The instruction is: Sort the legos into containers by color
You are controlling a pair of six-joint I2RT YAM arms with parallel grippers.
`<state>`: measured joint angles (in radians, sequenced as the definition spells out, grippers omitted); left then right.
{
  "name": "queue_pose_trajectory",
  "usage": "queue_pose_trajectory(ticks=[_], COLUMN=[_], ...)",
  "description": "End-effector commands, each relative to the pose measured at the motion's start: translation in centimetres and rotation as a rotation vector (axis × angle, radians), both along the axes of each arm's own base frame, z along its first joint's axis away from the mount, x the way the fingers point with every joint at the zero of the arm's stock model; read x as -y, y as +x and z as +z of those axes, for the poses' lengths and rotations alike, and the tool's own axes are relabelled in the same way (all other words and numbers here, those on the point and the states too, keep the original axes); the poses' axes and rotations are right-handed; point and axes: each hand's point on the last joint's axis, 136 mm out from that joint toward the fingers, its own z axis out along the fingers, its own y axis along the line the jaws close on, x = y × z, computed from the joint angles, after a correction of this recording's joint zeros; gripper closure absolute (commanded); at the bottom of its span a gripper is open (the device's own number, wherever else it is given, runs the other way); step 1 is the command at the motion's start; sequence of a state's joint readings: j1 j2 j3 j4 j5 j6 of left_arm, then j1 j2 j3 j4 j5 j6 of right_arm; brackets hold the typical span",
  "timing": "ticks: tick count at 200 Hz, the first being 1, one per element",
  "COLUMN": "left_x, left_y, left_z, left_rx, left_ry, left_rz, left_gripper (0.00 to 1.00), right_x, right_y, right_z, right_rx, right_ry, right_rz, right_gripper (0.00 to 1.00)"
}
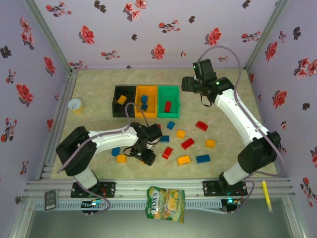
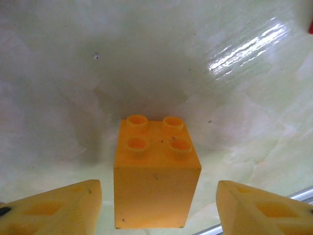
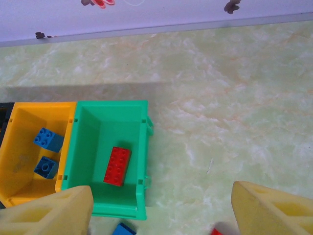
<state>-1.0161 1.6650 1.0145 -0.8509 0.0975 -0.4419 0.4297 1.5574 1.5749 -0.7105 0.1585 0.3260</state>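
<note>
Left gripper (image 1: 147, 156) stands partly open astride an upright yellow-orange brick (image 2: 156, 176). Its fingers (image 2: 63, 208) flank the brick with a sliver of table (image 2: 146, 58) showing on either side, so nothing is gripped yet. This brick sits well to the near side of the green bin (image 1: 169, 115), off toward the black bin (image 1: 125, 112) at the other end of the row. Right gripper (image 3: 161, 218) hovers wide open and empty just beside the green bin, on the side away from the orange bin (image 1: 147, 114). The green bin holds a red brick (image 3: 117, 166), the orange bin blue ones, and the black bin a yellow one, so the straddled brick probably belongs in the black bin, two places along from the green. Loose legos (image 1: 187, 144) lie scattered near the green bin's front. Likely failures: the gaps look slightly unequal, so one finger may touch first and shove or twist the brick. The smooth sides may slip in a shallow pinch. A release short of the black bin would drop yellow among the blue in the orange bin, next to the green.
</note>
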Motion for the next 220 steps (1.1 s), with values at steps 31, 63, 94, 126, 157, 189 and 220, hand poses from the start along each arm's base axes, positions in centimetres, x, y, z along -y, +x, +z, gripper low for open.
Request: queue_pose_trajectory(ticks=[31, 63, 94, 126, 157, 189, 220], left_x=[0.0, -0.1, 0.0, -0.6, -2.7, -5.7, -8.8], left_y=[0.4, 0.6, 1.6, 3.7, 8.5, 15.3, 21.8], left_z=[0.0, -0.1, 0.6, 2.6, 6.6, 10.3, 12.8], left_rx=[0.009, 0.012, 0.061, 0.114, 0.218, 0.344, 0.436], left_ry=[0.040, 0.060, 0.067, 0.005, -0.035, -0.055, -0.031], left_rz=[-0.031, -0.029, -0.013, 0.086, 0.219, 0.351, 0.436], left_gripper=[0.51, 0.63, 0.68, 0.72, 0.72, 0.72, 0.72], right_x=[1.5, 1.9, 2.1, 2.2, 2.2, 1.9, 1.7], right_y=[-0.7, -0.9, -0.9, -1.1, -1.4, -1.7, -2.2], right_z=[1.5, 2.0, 2.1, 2.2, 2.2, 1.8, 1.4], right_rx=[0.028, 0.039, 0.043, 0.042, 0.039, 0.037, 0.024], right_ry=[-0.014, -0.022, -0.026, -0.032, -0.031, -0.012, 0.002], right_rz=[-0.040, -0.044, -0.043, -0.038, -0.027, -0.014, -0.001], right_gripper=[0.25, 0.26, 0.26, 0.26, 0.26, 0.27, 0.27])
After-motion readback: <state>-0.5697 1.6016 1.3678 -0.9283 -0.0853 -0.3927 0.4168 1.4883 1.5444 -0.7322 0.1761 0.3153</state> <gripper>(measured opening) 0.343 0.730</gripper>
